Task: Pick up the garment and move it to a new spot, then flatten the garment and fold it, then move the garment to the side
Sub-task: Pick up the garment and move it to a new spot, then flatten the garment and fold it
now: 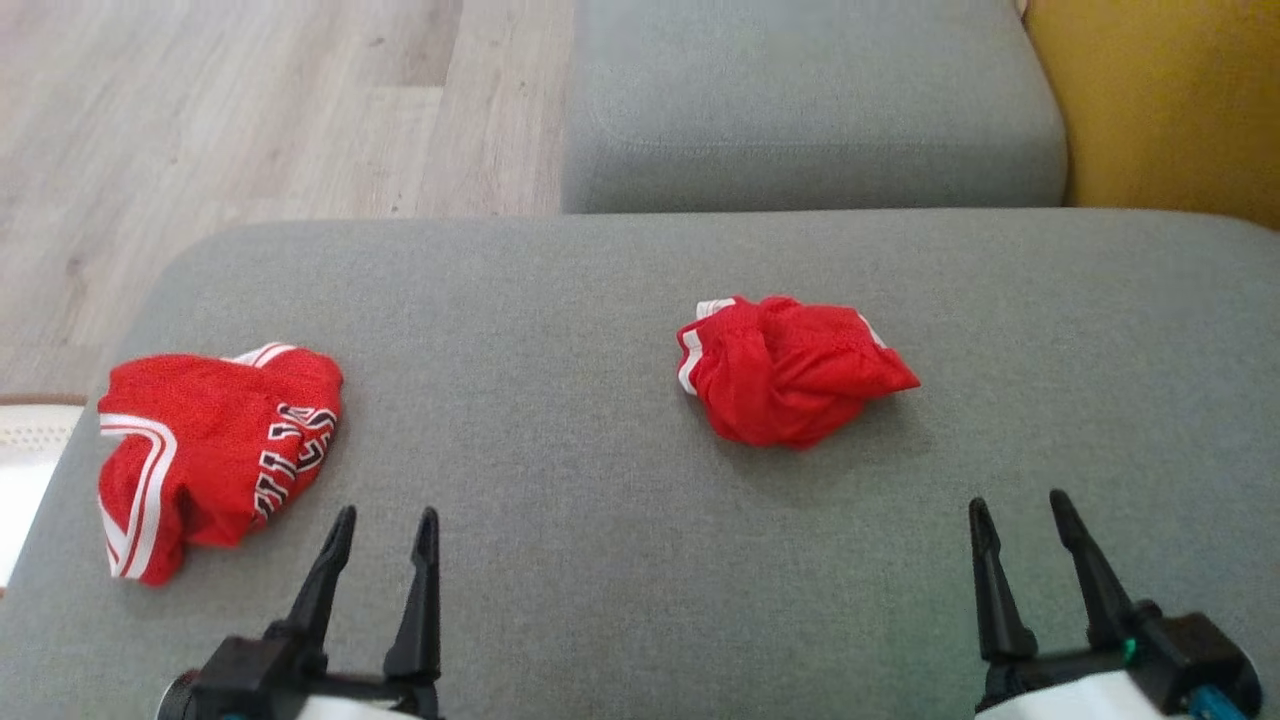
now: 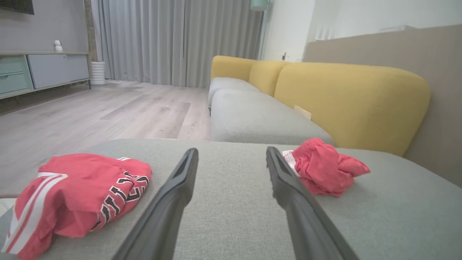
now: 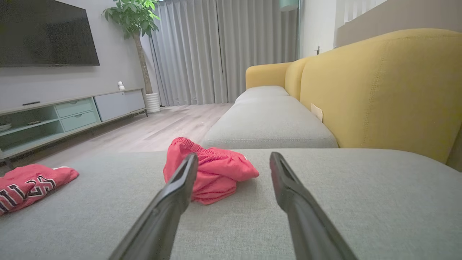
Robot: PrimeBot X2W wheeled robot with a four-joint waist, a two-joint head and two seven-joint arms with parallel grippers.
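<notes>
Two red garments lie on the grey seat cushion [image 1: 600, 520]. A crumpled red garment [image 1: 210, 450] with white stripes and black-and-white lettering sits near the cushion's left edge, just ahead and left of my left gripper [image 1: 388, 512]. A crumpled red garment [image 1: 790, 370] with white trim lies at the middle, ahead and left of my right gripper [image 1: 1017, 498]. Both grippers are open and hold nothing. In the left wrist view my left gripper [image 2: 231, 150] points between the two garments. In the right wrist view my right gripper [image 3: 233, 154] faces the middle garment [image 3: 216, 173].
A second grey seat cushion [image 1: 800, 100] lies beyond, with the yellow backrest [image 1: 1150, 100] on the right. Wooden floor [image 1: 250, 100] runs past the cushion's left and far edges. A low TV cabinet [image 3: 72, 112] and a potted plant [image 3: 133, 21] stand across the room.
</notes>
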